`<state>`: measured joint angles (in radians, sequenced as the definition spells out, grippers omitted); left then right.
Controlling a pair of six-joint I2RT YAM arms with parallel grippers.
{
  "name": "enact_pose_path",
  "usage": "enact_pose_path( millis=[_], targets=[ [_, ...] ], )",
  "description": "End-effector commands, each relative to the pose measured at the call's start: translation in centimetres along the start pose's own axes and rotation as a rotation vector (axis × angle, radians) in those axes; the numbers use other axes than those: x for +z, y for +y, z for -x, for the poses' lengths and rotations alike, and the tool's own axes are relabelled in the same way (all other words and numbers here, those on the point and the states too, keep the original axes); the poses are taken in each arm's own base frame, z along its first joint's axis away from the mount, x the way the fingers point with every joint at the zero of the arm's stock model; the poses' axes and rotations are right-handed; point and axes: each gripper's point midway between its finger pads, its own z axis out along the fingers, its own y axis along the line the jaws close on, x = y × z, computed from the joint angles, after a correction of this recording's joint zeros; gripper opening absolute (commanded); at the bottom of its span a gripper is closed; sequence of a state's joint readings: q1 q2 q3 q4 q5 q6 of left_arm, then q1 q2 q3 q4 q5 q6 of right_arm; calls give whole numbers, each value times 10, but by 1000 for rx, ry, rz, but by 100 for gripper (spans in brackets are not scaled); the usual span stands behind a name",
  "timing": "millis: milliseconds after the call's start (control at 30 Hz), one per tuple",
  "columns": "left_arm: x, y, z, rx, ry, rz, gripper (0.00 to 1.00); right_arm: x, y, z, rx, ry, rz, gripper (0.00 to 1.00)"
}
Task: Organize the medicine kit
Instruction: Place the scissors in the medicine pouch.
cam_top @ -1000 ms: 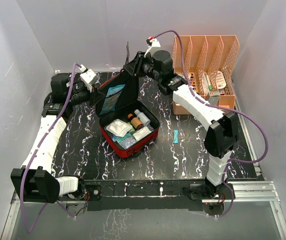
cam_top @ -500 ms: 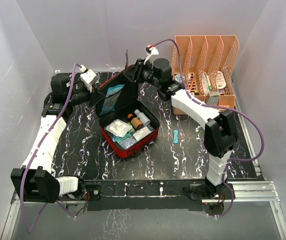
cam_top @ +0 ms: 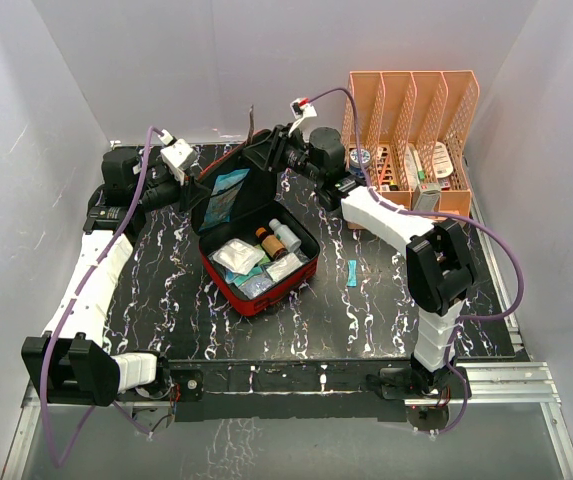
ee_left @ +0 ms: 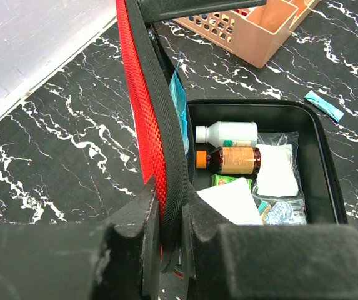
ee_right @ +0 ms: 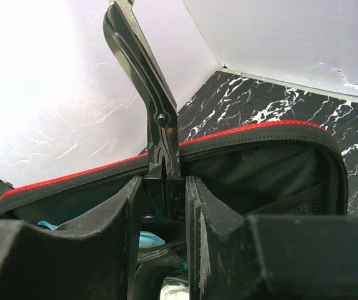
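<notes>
One red medicine kit [cam_top: 253, 300] sits open mid-frame, black-lined lid [cam_top: 228, 195] upright. Left gripper [ee_left: 171, 219] pinches the lid's left edge; right gripper [ee_right: 164, 187] holds a pair of metal shears, blades up, at the lid.

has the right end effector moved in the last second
Yes: the right end effector has shifted down the top view and slightly left, away from the rack's top edge, with the shears.

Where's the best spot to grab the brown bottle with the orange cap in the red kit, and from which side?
Probably its labelled middle, from straight above. The brown bottle lies flat in the medicine kit, with the white bottle and a green pack close alongside, so the jaws should straddle its round body across its width.
</notes>
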<state>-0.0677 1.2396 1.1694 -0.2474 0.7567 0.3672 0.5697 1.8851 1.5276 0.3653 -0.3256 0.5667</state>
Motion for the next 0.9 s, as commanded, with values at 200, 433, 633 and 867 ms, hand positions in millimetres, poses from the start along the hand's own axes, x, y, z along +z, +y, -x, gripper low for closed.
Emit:
enact_pose_path(
  millis=[200,433,633,867],
  targets=[
    [-5,-20,3,-28,5,-73,0,4,14,-12,-63,10,66,0],
    [-7,-22,3,-25,5,-81,0,7,2,-36,-88,82,17,0],
    [-7,-23,2,-23,5,-83,0,4,-3,-34,-104,95,-40,25],
    [-6,-24,0,-24,7,-85,0,-16,4,-19,-156,76,-66,33]
  ],
)
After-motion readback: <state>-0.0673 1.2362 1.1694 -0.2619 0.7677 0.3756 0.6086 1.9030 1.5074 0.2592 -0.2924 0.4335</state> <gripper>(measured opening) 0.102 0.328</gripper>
